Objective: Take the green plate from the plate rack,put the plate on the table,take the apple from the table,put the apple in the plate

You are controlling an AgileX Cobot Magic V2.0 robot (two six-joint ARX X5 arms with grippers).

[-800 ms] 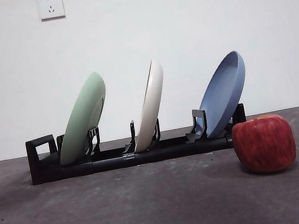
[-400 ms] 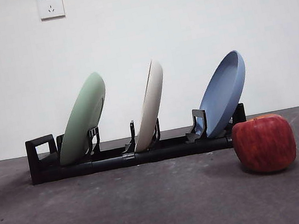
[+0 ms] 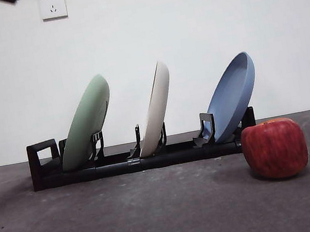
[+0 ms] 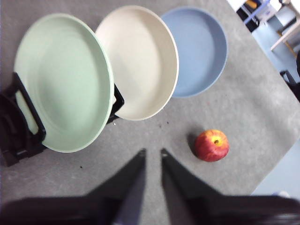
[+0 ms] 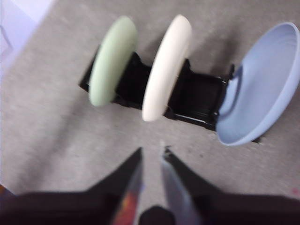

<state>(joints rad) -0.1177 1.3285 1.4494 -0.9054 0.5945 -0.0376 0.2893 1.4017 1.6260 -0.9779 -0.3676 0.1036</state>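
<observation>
Still racked: the green plate (image 3: pixel 87 123) is leaning in the end slot of the plate rack (image 3: pixel 133 163), next to the loop handle, with the cream plate (image 3: pixel 155 110) and blue plate (image 3: pixel 233 97) beside it. The apple (image 3: pixel 274 148) is sitting on the table (image 3: pixel 132 222) near the blue plate's end. What's new against half a second ago: a black tip (image 3: pixel 7 0) is poking in at the top corner, so an arm is starting to move, probably for the plate. My left gripper (image 4: pixel 151 153) is hanging high above everything, jaws slightly parted, empty. My right gripper (image 5: pixel 152 151) is likewise up high, narrow gap, holding nothing. Plates and apple haven't shifted.
</observation>
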